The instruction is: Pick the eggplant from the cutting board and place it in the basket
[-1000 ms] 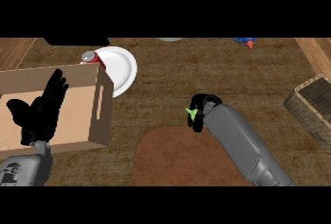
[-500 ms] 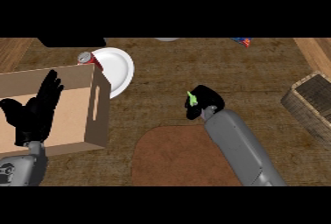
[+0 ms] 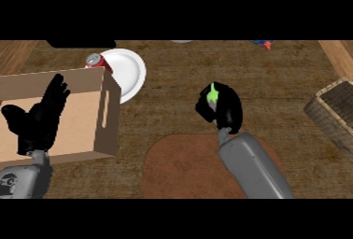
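Eggplant [image 3: 213, 96] wrapped in the right hand [image 3: 226, 112], fingers curled round it, only the green stem end peeking out at the top. Held over the wooden worktop [image 3: 276, 79] just past the far edge of the brown cutting board [image 3: 180, 163], not over the board itself. Wicker basket [image 3: 334, 112] at the right edge, well apart from the hand. Left hand [image 3: 36, 122] resting at the lower left over the cardboard box [image 3: 76, 135], fingers straight and spread, holding nothing. White plate [image 3: 130, 70] beside the box's far corner, red can [image 3: 94, 59] at its left rim. Small blue and red thing [image 3: 263, 44] at the top edge, too small to tell
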`<state>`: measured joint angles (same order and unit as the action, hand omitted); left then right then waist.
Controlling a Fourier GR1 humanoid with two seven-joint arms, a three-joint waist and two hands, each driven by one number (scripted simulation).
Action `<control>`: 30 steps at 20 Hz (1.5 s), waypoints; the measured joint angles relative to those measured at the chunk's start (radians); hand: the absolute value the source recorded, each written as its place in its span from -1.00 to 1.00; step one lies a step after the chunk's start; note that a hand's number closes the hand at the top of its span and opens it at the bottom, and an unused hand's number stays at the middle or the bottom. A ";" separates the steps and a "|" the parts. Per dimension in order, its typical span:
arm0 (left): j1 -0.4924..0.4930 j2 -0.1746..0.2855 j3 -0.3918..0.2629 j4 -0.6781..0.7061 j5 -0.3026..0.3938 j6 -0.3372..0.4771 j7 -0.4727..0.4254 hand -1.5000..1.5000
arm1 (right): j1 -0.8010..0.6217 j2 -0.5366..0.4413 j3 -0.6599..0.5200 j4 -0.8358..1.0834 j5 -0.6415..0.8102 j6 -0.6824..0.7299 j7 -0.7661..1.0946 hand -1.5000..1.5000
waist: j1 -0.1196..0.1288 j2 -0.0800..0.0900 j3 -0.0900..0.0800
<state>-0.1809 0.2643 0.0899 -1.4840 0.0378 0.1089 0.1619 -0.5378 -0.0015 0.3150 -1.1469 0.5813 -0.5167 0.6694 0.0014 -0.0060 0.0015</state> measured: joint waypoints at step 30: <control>0.002 -0.024 0.005 0.006 -0.027 -0.009 -0.007 0.00 | -0.390 -0.140 -0.357 -0.376 0.517 0.118 0.429 1.00 | -0.001 0.004 -0.002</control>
<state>-0.1793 0.2401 0.0952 -1.4785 0.0104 0.1003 0.1551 -0.9282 -0.1411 -0.0425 -1.5230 1.0978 -0.3982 1.0987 0.0004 -0.0018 -0.0006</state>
